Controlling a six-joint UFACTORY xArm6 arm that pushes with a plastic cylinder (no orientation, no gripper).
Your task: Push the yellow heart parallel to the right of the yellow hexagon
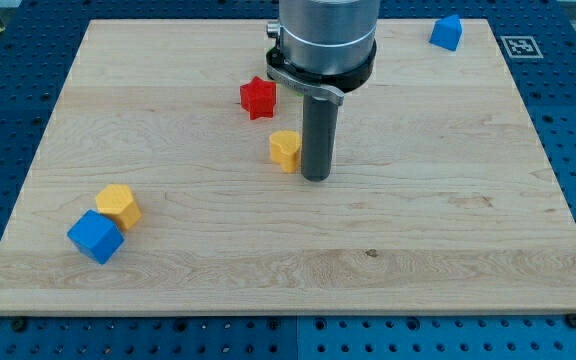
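Observation:
The yellow heart (285, 149) lies near the middle of the wooden board (418, 230). My tip (315, 178) rests on the board just to the heart's right, touching or nearly touching it. The yellow hexagon (119, 205) lies far toward the view's lower left. A blue cube (95, 236) sits against the hexagon's lower left side.
A red star-shaped block (258, 97) lies above and left of the heart, close to the arm's body (326, 40). A blue block (446, 32) sits near the board's top right corner. A blue pegboard table surrounds the board.

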